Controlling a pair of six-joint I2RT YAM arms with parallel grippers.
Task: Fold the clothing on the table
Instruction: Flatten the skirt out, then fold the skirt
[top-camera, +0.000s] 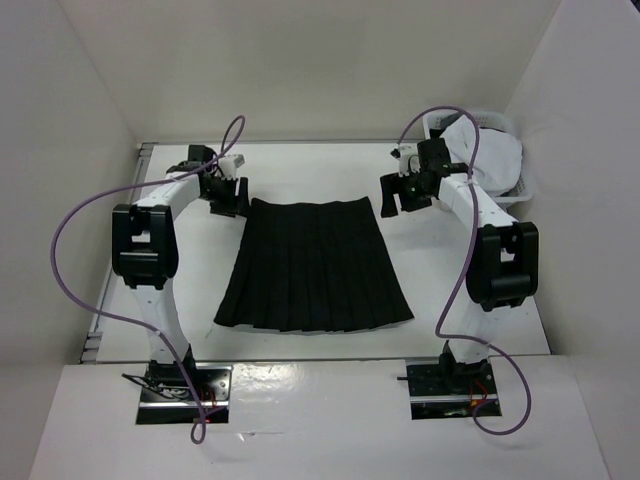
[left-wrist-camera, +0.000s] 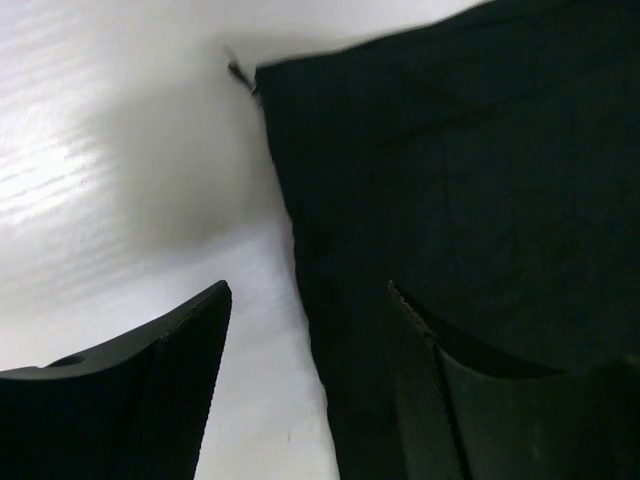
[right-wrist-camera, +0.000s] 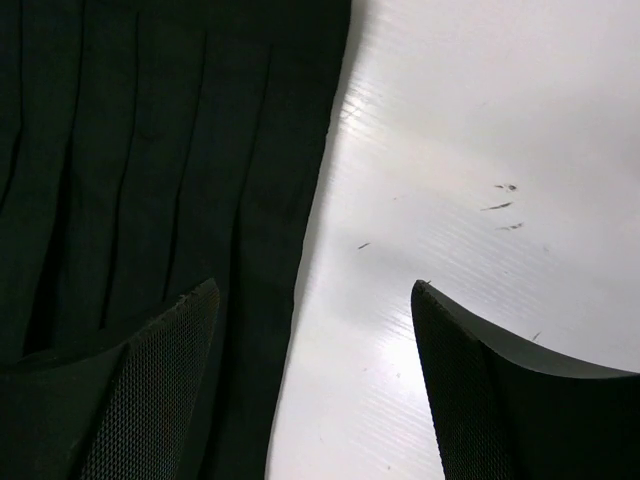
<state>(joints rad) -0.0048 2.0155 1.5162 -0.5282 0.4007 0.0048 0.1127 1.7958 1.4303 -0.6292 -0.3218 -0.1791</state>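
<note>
Here, the black pleated skirt (top-camera: 315, 265) lies flat and unfolded at the middle of the table (top-camera: 330, 165), with the waistband on the far side and the flaring hem on the near side. The left claw (top-camera: 228, 196) hangs at the far left corner of the waistband and the right claw (top-camera: 398, 192) at the far right corner. Both stand open and grip nothing.

In the left wrist view, the left claw (left-wrist-camera: 310, 300) straddles the skirt's side edge, one finger over bare table and the other over fabric. Whether either finger touches cannot be told. In the right wrist view, the right claw (right-wrist-camera: 315, 290) is placed in mirror fashion, one finger above the pleats and the other above the white surface. No fold is made yet.

Probable hazards:
- **Missed pinch.** A finger may fail to slide under thin cloth lying flat on a smooth table and push it into a ridge.
- **Partial grip.** The pinch may take only the upper layer, so the skirt gapes on lifting.
- **Slip.** A bite on the bare edge may slip free.
- **Skewed fold.** Unequal timing between the two claws would skew the fold and disorder the pleats.
- **Collision.** The white basket (top-camera: 522, 185) holding a white garment (top-camera: 490, 150) stands close beside the right arm and could be brushed.
</note>
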